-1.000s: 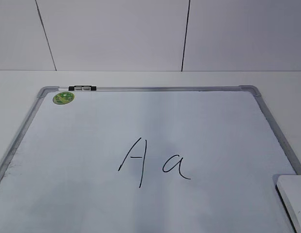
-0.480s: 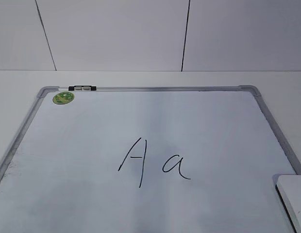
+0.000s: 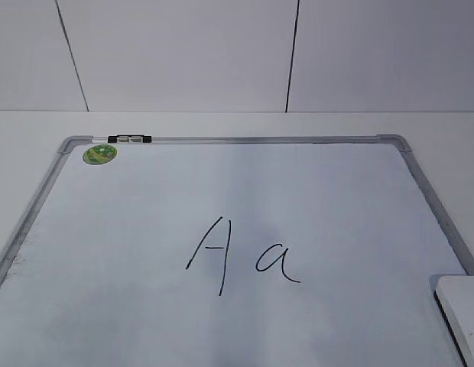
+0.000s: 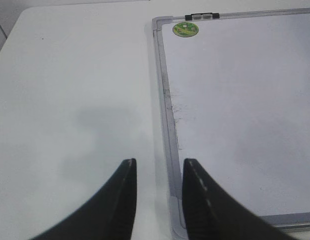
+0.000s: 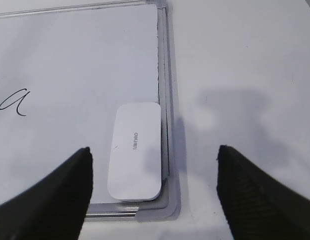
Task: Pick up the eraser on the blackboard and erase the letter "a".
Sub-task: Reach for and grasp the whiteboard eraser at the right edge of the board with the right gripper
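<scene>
One rounded white plastic eraser [image 5: 135, 158], glossy metal-framed blackboard [image 3: 417, 181], right pincer [image 5: 154, 175] spread, left pincer [image 4: 159, 170] narrowly parted.

left gripper [image 4: 157, 167]: two black fingers rising from the bottom edge of the left wrist view
left fingers [image 4: 124, 200]: smooth matt black, broad at the base, each curving up to a narrow blunt tip
left inner edges: a thin paler line runs up the inner face of each finger; faint pale specks show along the right one
right gripper [image 5: 155, 155]: two black fingers at the bottom corners of the right wrist view
right fingers [image 5: 60, 192]: dark, bulkier and wedge-shaped, with rounded tips
right surface: finely dotted, grainy texture across both fingers
exterior view: no part of either arm shows
</scene>
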You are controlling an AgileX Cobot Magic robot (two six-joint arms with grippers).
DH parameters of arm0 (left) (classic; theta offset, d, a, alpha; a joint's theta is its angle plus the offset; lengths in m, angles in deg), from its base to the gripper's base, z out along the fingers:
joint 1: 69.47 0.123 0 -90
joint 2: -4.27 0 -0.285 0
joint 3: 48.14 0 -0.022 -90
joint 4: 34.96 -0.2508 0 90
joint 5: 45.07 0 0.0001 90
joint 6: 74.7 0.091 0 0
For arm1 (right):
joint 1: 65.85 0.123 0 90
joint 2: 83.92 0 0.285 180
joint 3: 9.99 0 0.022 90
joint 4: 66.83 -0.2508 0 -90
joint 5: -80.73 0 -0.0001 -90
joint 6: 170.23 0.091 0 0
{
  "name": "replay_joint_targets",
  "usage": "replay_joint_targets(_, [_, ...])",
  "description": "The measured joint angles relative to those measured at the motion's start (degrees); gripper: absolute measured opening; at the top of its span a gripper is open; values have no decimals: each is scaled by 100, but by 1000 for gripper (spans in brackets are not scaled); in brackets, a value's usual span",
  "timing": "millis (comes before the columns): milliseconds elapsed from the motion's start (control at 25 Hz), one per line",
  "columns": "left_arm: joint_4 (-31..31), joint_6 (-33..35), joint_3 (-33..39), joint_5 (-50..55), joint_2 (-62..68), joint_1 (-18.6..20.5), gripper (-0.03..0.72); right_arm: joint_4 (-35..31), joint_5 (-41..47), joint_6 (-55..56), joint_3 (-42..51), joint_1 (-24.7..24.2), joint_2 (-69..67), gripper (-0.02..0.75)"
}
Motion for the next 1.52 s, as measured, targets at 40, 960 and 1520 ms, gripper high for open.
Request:
replay_joint_targets(40, [0, 0, 0, 0, 0, 0, 235, 0, 0, 0, 0, 0, 0, 592])
replay_joint_targets(960, [143, 0, 0, 0, 0, 0, 235, -550, 301, -120, -509, 0, -2874, 666])
replay_joint_targets(1520, [306, 0, 0, 0, 0, 0, 235, -929, 496, 188, -1883, 0, -5844, 667])
